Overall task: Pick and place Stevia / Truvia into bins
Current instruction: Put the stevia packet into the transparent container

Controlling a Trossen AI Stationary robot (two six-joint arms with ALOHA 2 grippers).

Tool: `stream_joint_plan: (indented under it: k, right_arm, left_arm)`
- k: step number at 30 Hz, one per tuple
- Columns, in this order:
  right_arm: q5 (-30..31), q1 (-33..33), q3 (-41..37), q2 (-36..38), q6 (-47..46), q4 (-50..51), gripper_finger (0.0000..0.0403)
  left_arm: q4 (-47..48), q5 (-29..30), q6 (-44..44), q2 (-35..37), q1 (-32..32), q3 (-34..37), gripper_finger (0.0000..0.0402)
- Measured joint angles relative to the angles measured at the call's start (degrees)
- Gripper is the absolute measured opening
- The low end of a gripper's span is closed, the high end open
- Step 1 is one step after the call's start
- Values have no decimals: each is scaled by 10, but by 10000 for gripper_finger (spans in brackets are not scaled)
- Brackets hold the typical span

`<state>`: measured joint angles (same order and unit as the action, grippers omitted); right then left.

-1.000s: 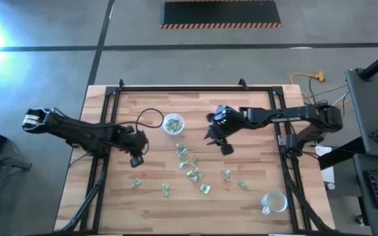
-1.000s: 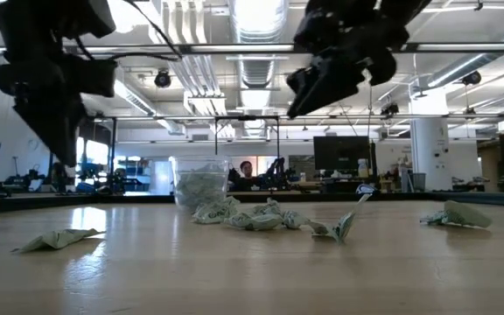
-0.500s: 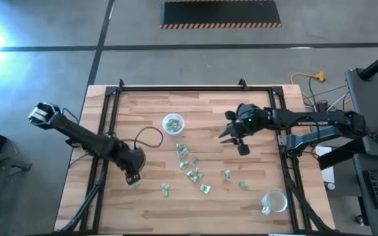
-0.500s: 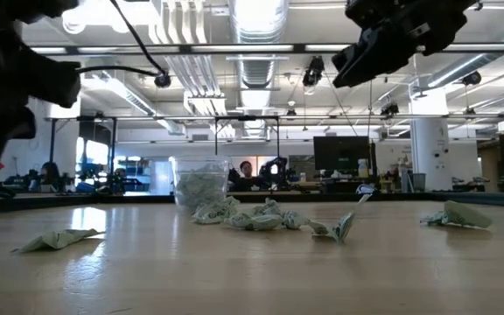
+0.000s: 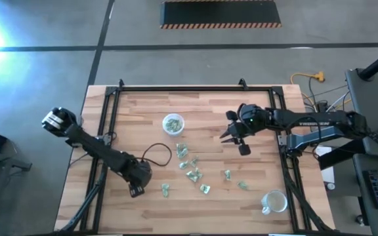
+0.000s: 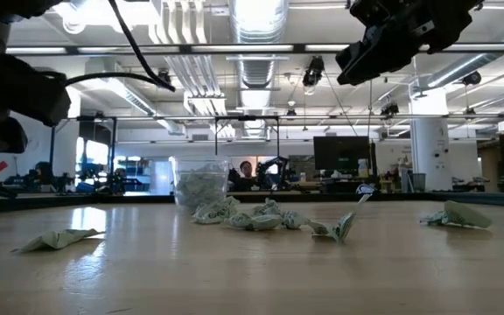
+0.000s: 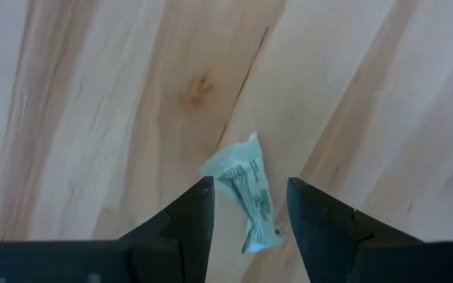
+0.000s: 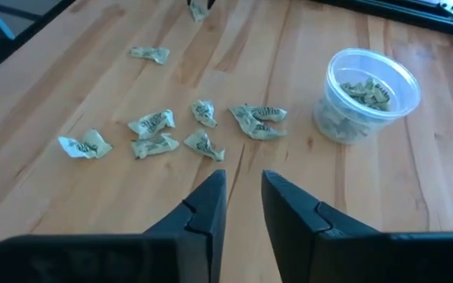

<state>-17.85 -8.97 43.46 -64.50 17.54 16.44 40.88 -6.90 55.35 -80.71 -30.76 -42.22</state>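
Several crumpled pale green Stevia sachets (image 5: 190,165) lie loose mid-table; they also show in the right wrist view as scattered sachets (image 8: 201,126). One bin (image 5: 172,123), a translucent cup, stands behind them with sachets inside. A second bin (image 5: 274,202) stands at the near right. My left gripper (image 5: 135,190) points down, open, over a single sachet (image 7: 247,203) that lies flat on the wood. Its fingers stand on either side of this sachet, apart from it. My right gripper (image 5: 229,135) hangs in the air right of the filled bin (image 8: 368,93), open by a narrow gap and holding nothing.
A black metal frame (image 5: 110,98) runs along the table's left, far and right sides. Bare wood lies at the far right and along the near edge. In the low view another sachet (image 6: 55,238) lies at the left, with the sachet pile (image 6: 252,217) before the filled bin (image 6: 201,182).
My left gripper has swung toward the table's near edge and sunk, tipping further downward, and now stands over the near-left sachet. My right gripper has drawn back from beside the filled bin toward the table's right edge and risen slightly. No sachet has moved.
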Motion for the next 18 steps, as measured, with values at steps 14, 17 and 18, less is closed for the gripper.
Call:
stream_joint_plan:
  k: [14,17,18]
  right_arm:
    - [0,0,0,-4,2,-4,69]
    - [0,0,0,-4,2,-4,68]
    - [0,0,0,-4,2,-4,68]
  left_arm:
    - [7,-36,-2,-74,0,-24,139]
    - [11,-34,-3,-70,0,-23,119]
    - [14,-35,-4,-69,0,-23,108]
